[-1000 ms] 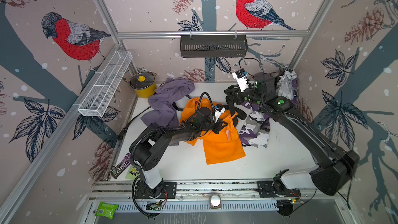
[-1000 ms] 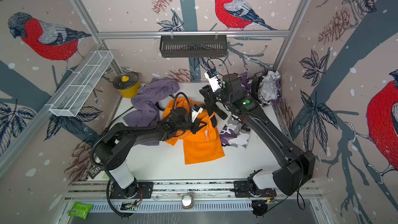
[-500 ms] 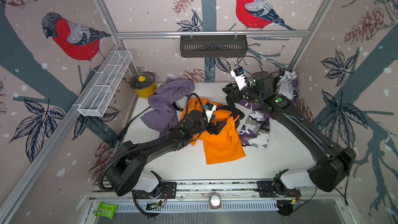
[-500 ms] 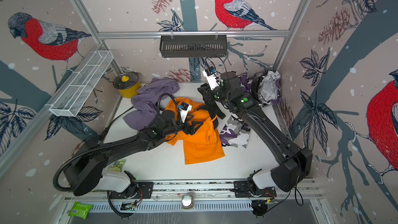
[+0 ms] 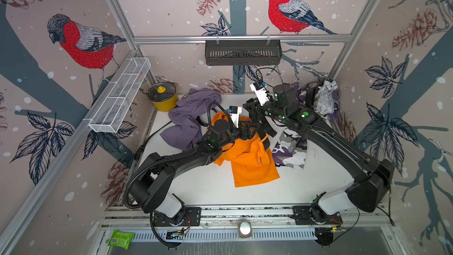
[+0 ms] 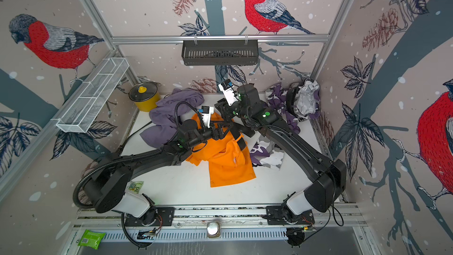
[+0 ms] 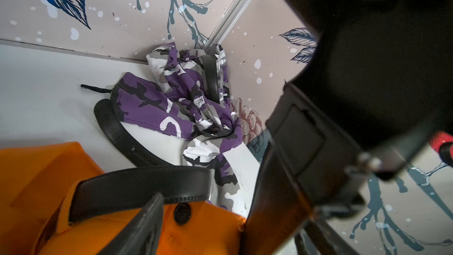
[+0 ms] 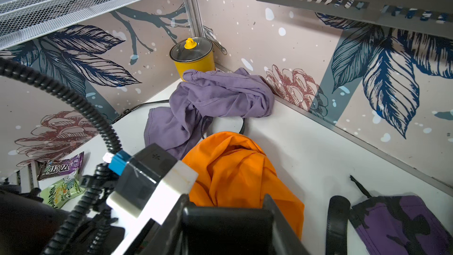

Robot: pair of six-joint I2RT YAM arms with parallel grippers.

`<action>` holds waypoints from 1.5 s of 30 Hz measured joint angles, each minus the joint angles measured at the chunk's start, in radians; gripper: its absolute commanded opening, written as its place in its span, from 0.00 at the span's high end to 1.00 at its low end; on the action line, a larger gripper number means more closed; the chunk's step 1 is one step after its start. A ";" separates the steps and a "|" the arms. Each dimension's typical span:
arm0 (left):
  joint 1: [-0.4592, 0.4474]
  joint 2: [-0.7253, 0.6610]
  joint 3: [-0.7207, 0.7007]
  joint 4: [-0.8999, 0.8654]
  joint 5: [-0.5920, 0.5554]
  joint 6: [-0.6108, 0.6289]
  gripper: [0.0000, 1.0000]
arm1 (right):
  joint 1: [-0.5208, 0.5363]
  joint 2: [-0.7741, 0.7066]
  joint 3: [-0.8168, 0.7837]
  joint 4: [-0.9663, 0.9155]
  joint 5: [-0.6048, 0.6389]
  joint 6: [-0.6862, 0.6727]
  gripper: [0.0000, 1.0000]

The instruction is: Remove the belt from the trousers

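The orange trousers (image 5: 252, 165) lie crumpled at the centre of both top views. The black belt (image 7: 139, 187) sits in their waistband, low in the left wrist view, just above the button. We judge the belt stiff, smooth and fairly light. The cloth looks soft and apt to drag along, so we would pinch the strap's free end flat across its width. The left gripper (image 5: 250, 130) hangs over the waistband, jaws apart. Whether the right gripper (image 5: 257, 118) clamps anything, we cannot tell.
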 measured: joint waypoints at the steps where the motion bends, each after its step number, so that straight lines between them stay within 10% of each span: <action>1: 0.001 0.008 -0.001 0.024 0.003 -0.022 0.39 | 0.005 0.001 0.000 0.000 0.003 0.003 0.97; 7: 0.019 0.053 0.018 0.132 0.049 -0.098 0.90 | 0.021 0.006 0.000 0.021 0.021 0.017 0.96; 10: 0.026 0.069 0.010 0.183 0.077 -0.126 0.98 | 0.021 0.006 -0.002 0.024 0.031 0.019 0.85; 15: 0.049 0.069 -0.022 0.228 0.092 -0.182 1.00 | -0.011 -0.018 -0.037 0.042 -0.001 0.055 0.28; 19: 0.084 0.023 -0.054 0.227 0.094 -0.210 1.00 | -0.106 -0.134 -0.119 0.071 -0.047 0.107 0.16; 31: 0.179 -0.433 -0.187 -0.079 0.075 -0.105 1.00 | -0.226 -0.340 -0.513 0.126 -0.238 0.321 0.22; 45: 0.232 -0.653 -0.333 -0.358 -0.041 -0.033 1.00 | -0.069 -0.226 -0.698 0.176 -0.463 0.418 0.27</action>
